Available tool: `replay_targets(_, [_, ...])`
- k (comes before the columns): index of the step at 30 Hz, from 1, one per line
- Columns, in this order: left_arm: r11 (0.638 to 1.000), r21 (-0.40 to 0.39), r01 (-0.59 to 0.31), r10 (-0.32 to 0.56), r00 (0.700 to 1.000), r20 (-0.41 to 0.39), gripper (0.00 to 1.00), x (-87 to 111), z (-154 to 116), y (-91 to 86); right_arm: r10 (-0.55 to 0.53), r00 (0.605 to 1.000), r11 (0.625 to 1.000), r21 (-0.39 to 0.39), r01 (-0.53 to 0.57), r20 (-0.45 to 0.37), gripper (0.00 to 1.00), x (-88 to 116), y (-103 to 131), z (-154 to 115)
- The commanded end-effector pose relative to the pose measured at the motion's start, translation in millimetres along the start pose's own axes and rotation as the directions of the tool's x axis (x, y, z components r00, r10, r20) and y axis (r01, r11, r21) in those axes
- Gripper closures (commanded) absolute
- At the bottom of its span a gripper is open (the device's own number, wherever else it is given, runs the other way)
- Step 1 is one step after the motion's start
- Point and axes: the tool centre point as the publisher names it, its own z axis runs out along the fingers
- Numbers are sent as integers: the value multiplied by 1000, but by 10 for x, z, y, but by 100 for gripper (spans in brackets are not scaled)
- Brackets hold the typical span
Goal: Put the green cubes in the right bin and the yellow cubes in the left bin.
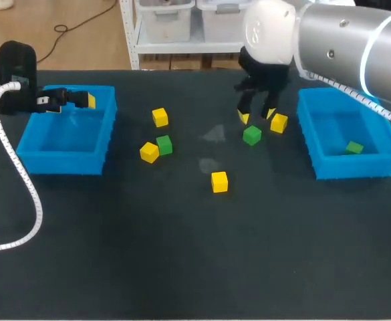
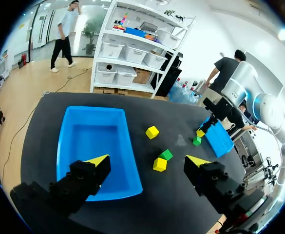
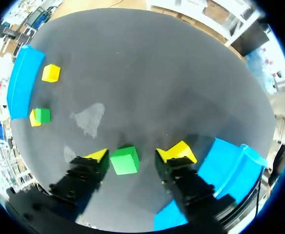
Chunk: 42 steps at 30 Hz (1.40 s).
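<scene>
The right bin (image 1: 355, 167) holds one green cube (image 1: 354, 148). Just outside it lie a yellow cube (image 1: 279, 123) and a second green cube (image 1: 251, 135). Farther off, toward the left bin (image 1: 61, 164), lie three yellow cubes (image 1: 159, 117) (image 1: 149, 152) (image 1: 219, 181) and a third green cube (image 1: 164, 144).

Head view: my right arm (image 1: 342, 40) blocks the far-right worktop (image 1: 182, 254) & runs off the frame; left arm (image 1: 15, 67) is cut at the left edge. R wrist view: yellow cube (image 3: 182, 147) mostly behind one finger of my right jaws. 2nd yellow cube (image 3: 32, 118) half hidden by a green cube (image 3: 44, 115). Right bin (image 3: 227, 163) partly behind the jaws; left bin (image 3: 21, 80) shows one wall only. L wrist view: left bin's near corner sits behind my left jaws.
</scene>
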Motion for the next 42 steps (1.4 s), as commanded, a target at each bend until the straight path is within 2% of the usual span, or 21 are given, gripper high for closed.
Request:
replay_targets(1, [1000,11,-2,2,1000,7,0,13,1,22,-28,999,1000,-8,28,-24,0,-1,3,-15])
replay_targets(17, [1000,11,-2,2,1000,7,0,13,1,22,-175,975,984,-5,176,-140,0,56,200,199])
replay_targets(36, [1000,11,-2,2,1000,7,0,13,1,22,-179,964,981,36,190,-196,0,273,156,241])
replay_targets(42, [1000,11,-2,2,1000,7,0,13,1,22,-176,963,982,27,185,-204,0,314,142,270])
